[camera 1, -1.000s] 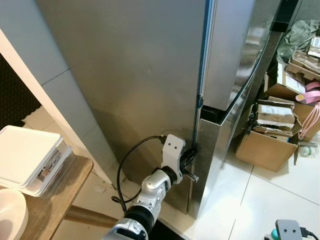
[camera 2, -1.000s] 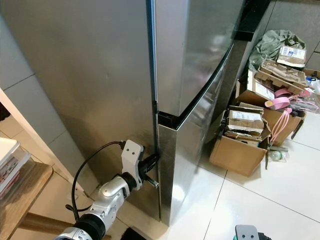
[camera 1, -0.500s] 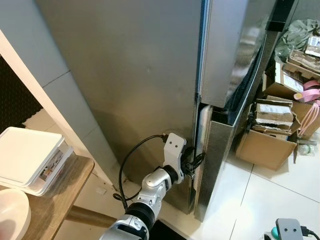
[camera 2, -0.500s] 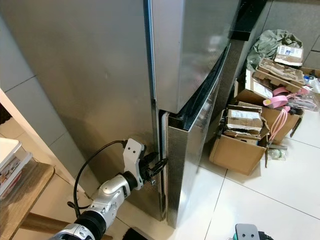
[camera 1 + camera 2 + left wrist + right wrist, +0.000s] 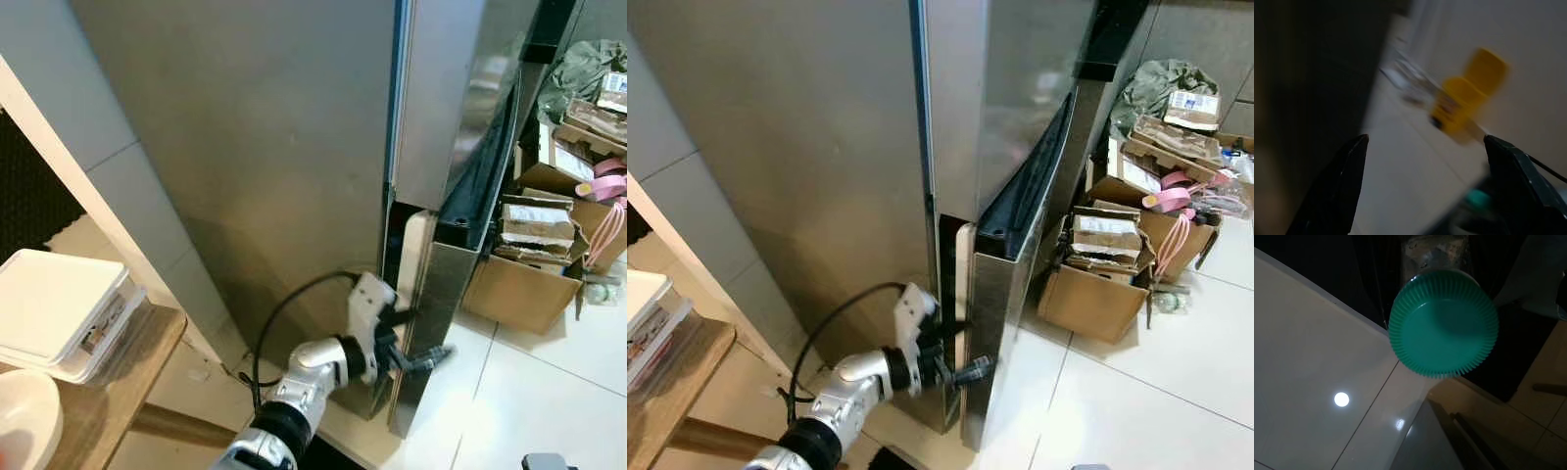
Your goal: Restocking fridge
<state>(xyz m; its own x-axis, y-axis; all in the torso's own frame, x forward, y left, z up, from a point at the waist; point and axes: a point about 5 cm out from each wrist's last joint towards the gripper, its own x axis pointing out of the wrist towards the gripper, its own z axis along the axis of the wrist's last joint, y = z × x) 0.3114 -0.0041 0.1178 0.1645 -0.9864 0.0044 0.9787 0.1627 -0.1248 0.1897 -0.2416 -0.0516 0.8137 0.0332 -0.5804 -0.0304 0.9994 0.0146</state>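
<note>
The steel fridge has a shut upper door [image 5: 441, 98] and a lower door [image 5: 436, 294] that stands ajar, with a dark gap at its left edge. My left gripper [image 5: 416, 338] is open at that door's edge near the floor, one finger inside the gap and one finger [image 5: 982, 366] on the outside. In the left wrist view its spread fingers [image 5: 1337, 191] frame a blurred yellow object [image 5: 1466, 100]. A clear bottle with a green ribbed cap [image 5: 1444, 323] hangs above the floor tiles just before the right wrist camera, held in my right gripper.
Open cardboard boxes [image 5: 519, 284] with packets and pink items [image 5: 612, 181] crowd the floor right of the fridge. A wooden table [image 5: 108, 382] at the left carries a white lidded container [image 5: 59, 308] and a white bowl [image 5: 24, 421]. White tile floor lies before the fridge.
The lower fridge door has swung from shut to ajar. My left gripper has moved right along with the door's edge, its fingers now spread.
</note>
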